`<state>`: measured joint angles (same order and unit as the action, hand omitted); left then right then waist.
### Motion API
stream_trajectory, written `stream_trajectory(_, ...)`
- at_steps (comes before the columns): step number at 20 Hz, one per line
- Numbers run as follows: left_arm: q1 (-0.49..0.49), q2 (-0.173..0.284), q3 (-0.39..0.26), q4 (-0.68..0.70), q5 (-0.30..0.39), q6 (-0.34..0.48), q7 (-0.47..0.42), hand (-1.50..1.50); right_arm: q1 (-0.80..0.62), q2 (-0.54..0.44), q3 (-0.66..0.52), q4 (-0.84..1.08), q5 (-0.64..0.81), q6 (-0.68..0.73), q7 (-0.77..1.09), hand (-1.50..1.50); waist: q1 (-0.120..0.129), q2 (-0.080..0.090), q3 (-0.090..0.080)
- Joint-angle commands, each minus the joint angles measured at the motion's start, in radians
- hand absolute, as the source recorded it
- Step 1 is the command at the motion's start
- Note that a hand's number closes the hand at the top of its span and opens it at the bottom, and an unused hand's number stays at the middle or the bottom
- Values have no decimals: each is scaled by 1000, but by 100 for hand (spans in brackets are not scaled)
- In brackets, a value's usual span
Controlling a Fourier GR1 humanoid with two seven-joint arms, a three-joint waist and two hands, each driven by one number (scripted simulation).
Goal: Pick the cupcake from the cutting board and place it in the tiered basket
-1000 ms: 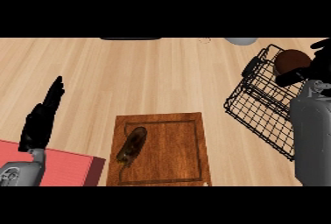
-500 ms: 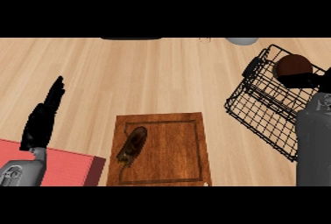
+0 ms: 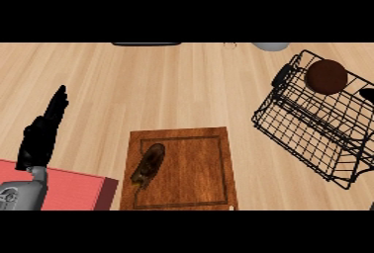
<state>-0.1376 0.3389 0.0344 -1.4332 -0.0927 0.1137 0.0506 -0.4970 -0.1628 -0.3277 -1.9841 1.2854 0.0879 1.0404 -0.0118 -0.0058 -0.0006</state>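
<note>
The cupcake [image 3: 326,76], round and dark brown, sits in the upper part of the black wire tiered basket [image 3: 292,128] at the right, with nothing holding it. Only a black sliver of my right hand [image 3: 367,93] shows at the right edge, just right of the cupcake and apart from it. The wooden cutting board [image 3: 197,168] lies at the lower middle with a dark brown elongated item [image 3: 148,165] on its left half. My left hand [image 3: 42,136] rests open at the left, fingers pointing up, away from the board.
A red flat object [image 3: 70,190] lies at the lower left under my left forearm. A dark object [image 3: 146,44] and a grey rounded object [image 3: 270,46] sit at the counter's far edge. Light wood counter stretches between board and basket.
My right forearm and hand have pulled away to the right, nearly out of view, and the cupcake stays in the basket. The left hand has not moved.
</note>
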Motion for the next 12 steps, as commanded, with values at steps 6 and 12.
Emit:
stream_trajectory(6,23,-16,3,-43,-12,14,33,0,242,93,-139,-520,-188,252,113,-150,-22,-7,1)
stream_trajectory(12,95,-31,1,-46,-25,27,-34,0,408,160,-190,-688,-317,211,24,-150,-36,-15,1)
